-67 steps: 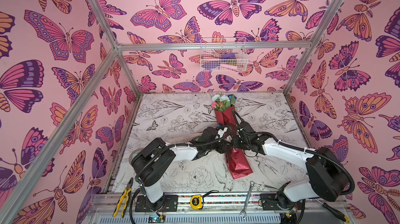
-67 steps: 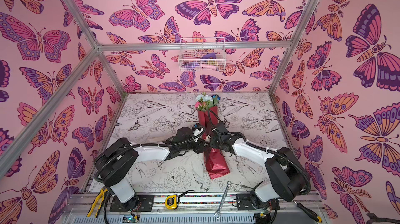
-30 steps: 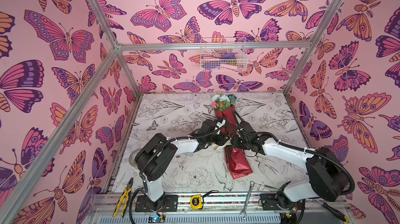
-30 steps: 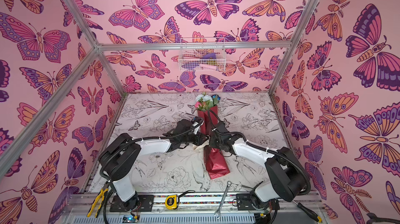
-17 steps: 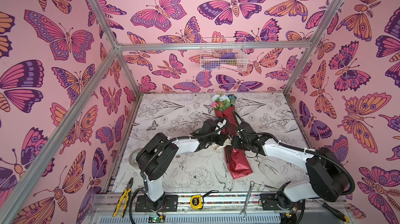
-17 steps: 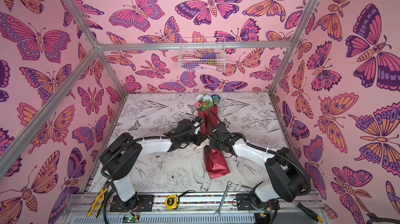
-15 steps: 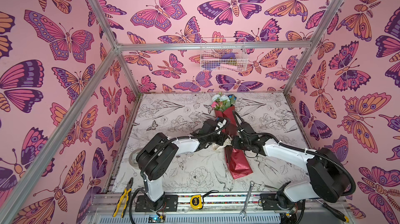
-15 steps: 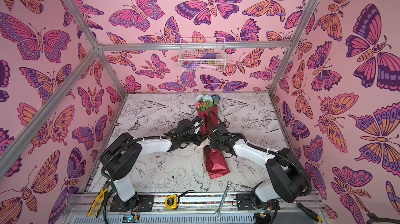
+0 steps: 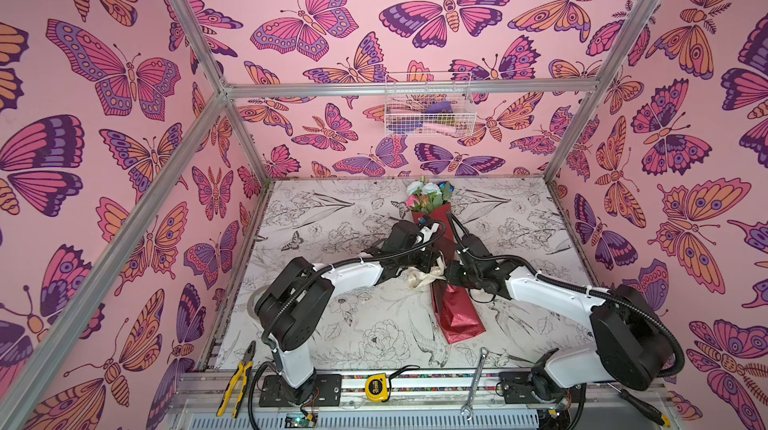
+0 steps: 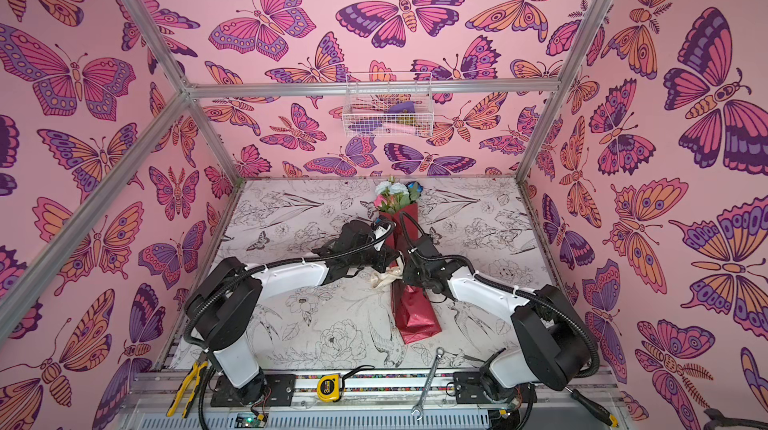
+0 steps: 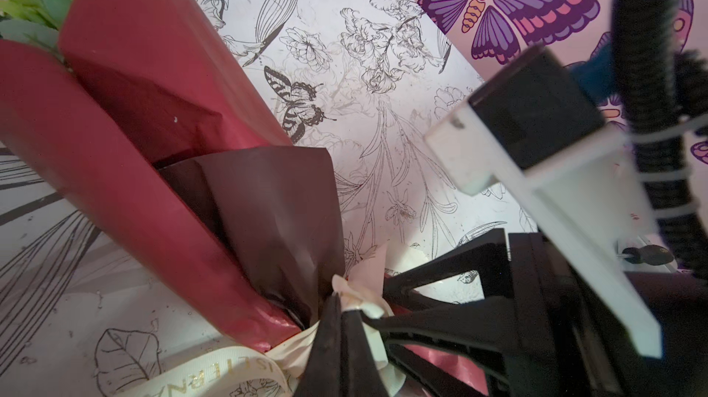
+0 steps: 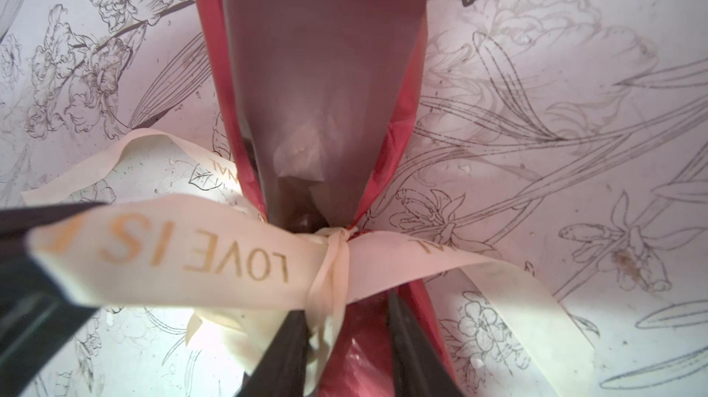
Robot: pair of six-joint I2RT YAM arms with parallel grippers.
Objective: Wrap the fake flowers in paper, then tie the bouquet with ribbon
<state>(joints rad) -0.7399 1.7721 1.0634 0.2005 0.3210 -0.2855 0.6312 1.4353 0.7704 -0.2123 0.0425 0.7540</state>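
The bouquet of fake flowers [image 9: 457,316] [image 10: 415,318] lies along the middle of the table, heads at the far end, wrapped in dark red paper [image 11: 115,107] [image 12: 318,69]. A cream lettered ribbon [image 12: 191,257] [image 11: 214,372] [image 9: 419,278] is knotted round its narrow waist. My left gripper [image 11: 341,303] [image 9: 432,270] [image 10: 392,268] is shut on the ribbon out to the left of the knot, above the table. From the other side, my right gripper [image 12: 350,318] [image 9: 446,278] [image 10: 405,278] straddles the wrapped stems just below the knot, its jaws part open, with ribbon and red paper between them.
A white wire basket [image 9: 428,108] hangs on the back wall. Along the front rail lie yellow pliers [image 9: 235,382], a tape measure [image 9: 377,387], a wrench [image 9: 473,382] and a screwdriver [image 9: 640,405]. Both arms meet over the bouquet's waist.
My left gripper has closed on the ribbon and drawn it up away from the knot. The right jaws have narrowed a little round the stems. The bouquet has stayed put.
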